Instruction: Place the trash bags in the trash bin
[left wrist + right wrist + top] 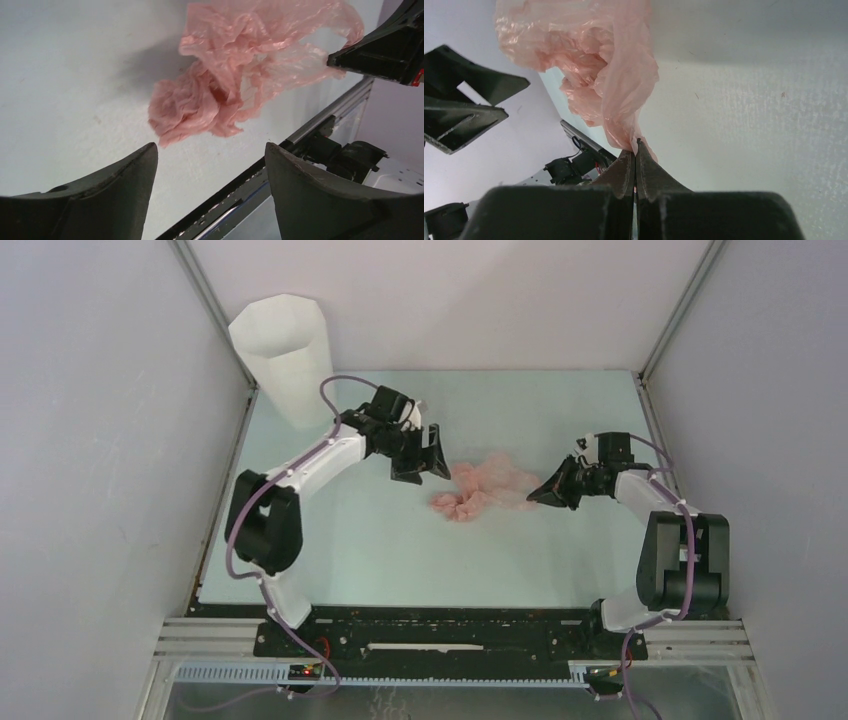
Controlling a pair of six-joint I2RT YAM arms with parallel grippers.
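The pale-pink crinkly trash bag (pixel 485 486) lies bunched in the middle of the table. My right gripper (pixel 545 492) is shut on the bag's right edge; in the right wrist view the bag (pixel 594 70) rises from the closed fingertips (pixel 636 146). My left gripper (pixel 428 462) is open and empty just left of the bag; the left wrist view shows the bag (pixel 235 75) beyond the spread fingers (pixel 125 175). The white faceted trash bin (pixel 285 355) stands upright at the table's far left corner, behind the left arm.
Grey enclosure walls with metal corner posts (pixel 215 310) surround the pale-green table (pixel 380 550). The black base rail (pixel 450 635) runs along the near edge. The right gripper's fingers (pixel 385 52) show at the upper right of the left wrist view.
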